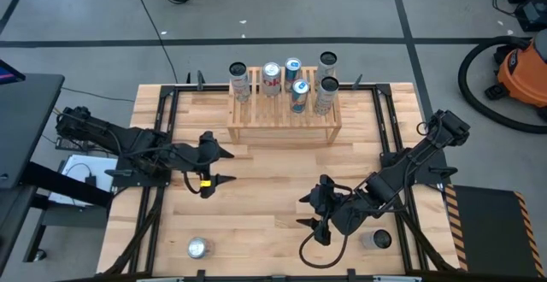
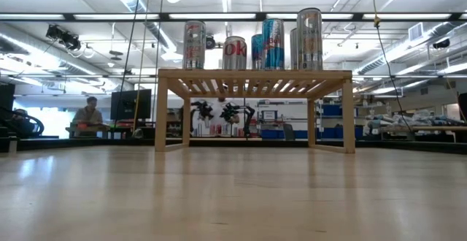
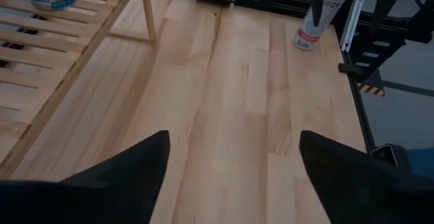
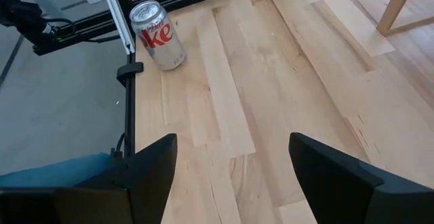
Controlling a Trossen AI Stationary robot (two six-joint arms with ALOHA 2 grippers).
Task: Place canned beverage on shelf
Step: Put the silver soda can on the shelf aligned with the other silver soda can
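**Q:** Two loose cans near the front edge?

**A:** Yes, two. A silver can (image 1: 197,247) stands toward the front left corner of the worktop (image 1: 265,188), and a slim can (image 1: 380,239) toward the front right corner, just beside the right arm.

**Q:** How many on the shelf?

**A:** Six cans stand upright on the slatted top of the shelf (image 1: 283,130), which sits at the middle of the worktop's back edge. From the low view they stand on both sides of its centre.

**Q:** And the arms?

**A:** Both are held well above the worktop in front of the shelf. The left gripper (image 1: 224,167) hangs left of centre, fingers spread wide with nothing between them. The right gripper (image 1: 308,211) hangs right of centre, nearer the front edge, its fingers likewise parted and holding nothing.

**Q:** Does either touch a can?

**A:** No; each is well apart from every can.
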